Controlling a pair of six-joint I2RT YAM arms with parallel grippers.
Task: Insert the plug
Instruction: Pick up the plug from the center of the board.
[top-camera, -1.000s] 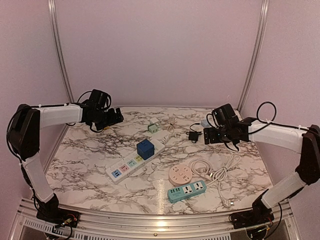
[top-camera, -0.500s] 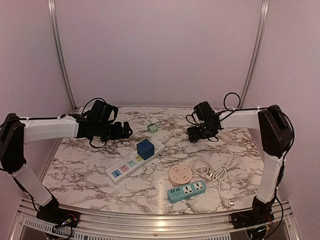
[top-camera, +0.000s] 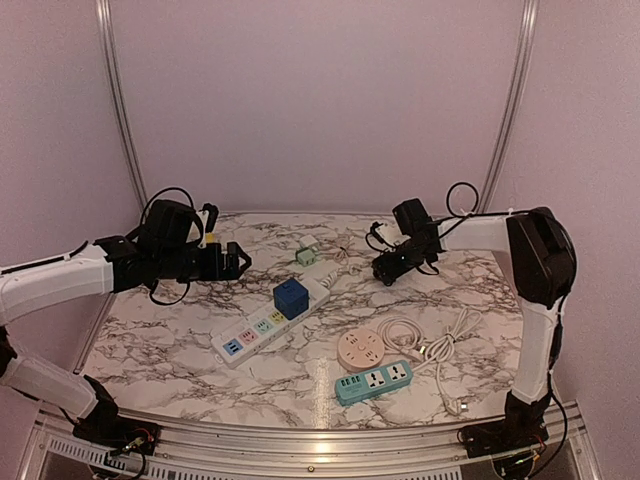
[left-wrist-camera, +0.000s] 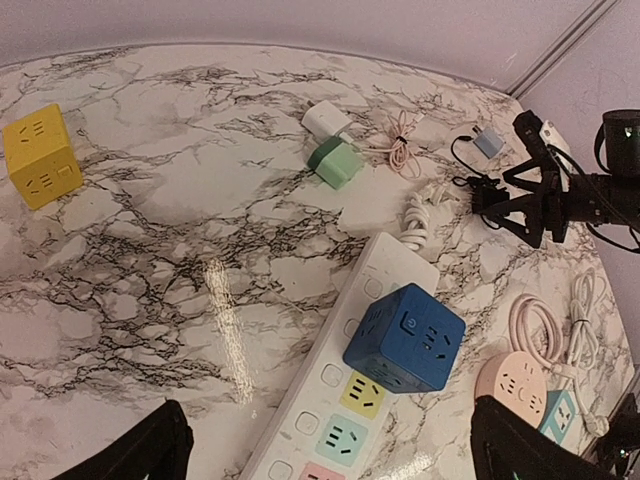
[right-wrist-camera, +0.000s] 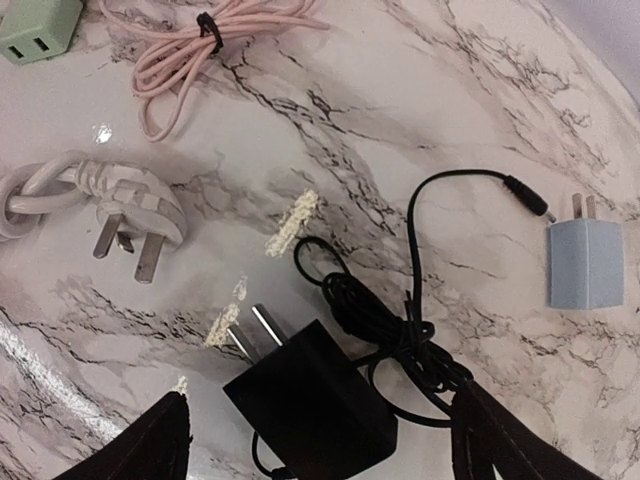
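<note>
Both arms have moved in the last second. Your left arm has dropped its elbow low and out to the left, and your right arm has moved left and down towards the surface (top-camera: 160, 320).

Your left tool (top-camera: 236, 261) hangs over the left rear, fingers wide apart and holding nothing. Its wrist view gives you a yellow cube (left-wrist-camera: 40, 157) that the top view all but loses behind the arm. Further right it shows the green adapter (left-wrist-camera: 333, 162) and the blue cube (left-wrist-camera: 405, 338) seated on the white power strip (left-wrist-camera: 385, 280).

Your right tool (top-camera: 384, 268) sits over the black plug (right-wrist-camera: 310, 400), fingers apart on either side of it, not clamped. Only the right wrist view shows the plug's two prongs, lying flat on the surface. A white three-pin plug (right-wrist-camera: 130, 215) lies to its left and a grey-blue charger (right-wrist-camera: 584, 262) to its right.
</note>
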